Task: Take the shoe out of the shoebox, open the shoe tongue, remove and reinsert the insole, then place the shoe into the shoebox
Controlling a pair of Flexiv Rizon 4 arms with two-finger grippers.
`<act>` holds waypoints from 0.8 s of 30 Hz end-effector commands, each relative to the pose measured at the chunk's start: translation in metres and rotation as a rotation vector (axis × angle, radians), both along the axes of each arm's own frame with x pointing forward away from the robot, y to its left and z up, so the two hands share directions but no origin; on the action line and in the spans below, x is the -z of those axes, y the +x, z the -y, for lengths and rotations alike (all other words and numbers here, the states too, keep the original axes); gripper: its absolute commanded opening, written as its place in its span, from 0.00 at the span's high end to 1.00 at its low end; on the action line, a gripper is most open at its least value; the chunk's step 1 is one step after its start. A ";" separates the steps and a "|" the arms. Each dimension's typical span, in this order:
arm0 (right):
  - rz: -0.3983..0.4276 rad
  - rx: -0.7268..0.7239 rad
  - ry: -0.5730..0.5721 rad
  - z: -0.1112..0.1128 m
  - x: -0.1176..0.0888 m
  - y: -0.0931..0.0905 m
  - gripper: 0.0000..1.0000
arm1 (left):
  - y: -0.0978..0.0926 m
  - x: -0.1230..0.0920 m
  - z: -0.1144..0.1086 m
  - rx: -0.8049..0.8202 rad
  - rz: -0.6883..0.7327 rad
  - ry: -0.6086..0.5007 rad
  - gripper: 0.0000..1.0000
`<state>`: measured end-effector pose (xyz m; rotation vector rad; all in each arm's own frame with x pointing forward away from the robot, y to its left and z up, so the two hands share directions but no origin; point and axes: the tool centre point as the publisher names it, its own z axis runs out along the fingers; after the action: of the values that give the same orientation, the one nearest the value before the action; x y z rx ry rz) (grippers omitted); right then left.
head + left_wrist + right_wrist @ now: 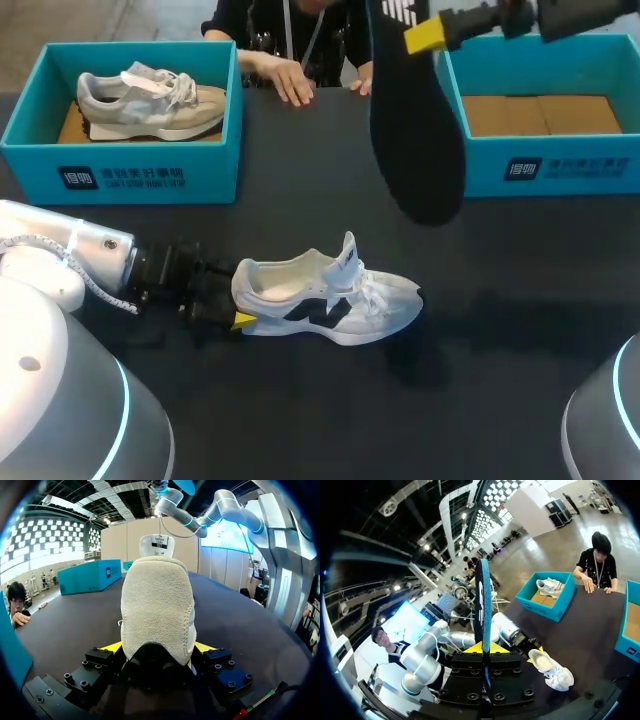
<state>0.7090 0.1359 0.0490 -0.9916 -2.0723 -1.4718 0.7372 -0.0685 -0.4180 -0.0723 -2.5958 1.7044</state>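
One white shoe (330, 298) stands on the table at lower centre of the head view; it looks light and soft-walled, firmest at the heel; the left gripper (237, 305) clamps that heel from both sides; the black insole (415, 130), thin and probably floppy, hangs at upper centre, pinched by its top end in the right gripper (425, 35); a shoebox (540, 170) sits at upper right.

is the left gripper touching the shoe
Touching. The left wrist view shows the left gripper shut on the shoe, with the heel pressed between both yellow tips.
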 end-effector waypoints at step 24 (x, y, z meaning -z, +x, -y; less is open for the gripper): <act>0.024 0.058 0.038 -0.007 0.005 -0.073 1.00 | -0.001 0.003 0.001 -0.002 0.002 0.001 1.00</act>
<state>0.6442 0.1443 0.0483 -1.0164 -2.0464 -1.5355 0.7373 -0.0686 -0.4180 -0.0724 -2.5958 1.7044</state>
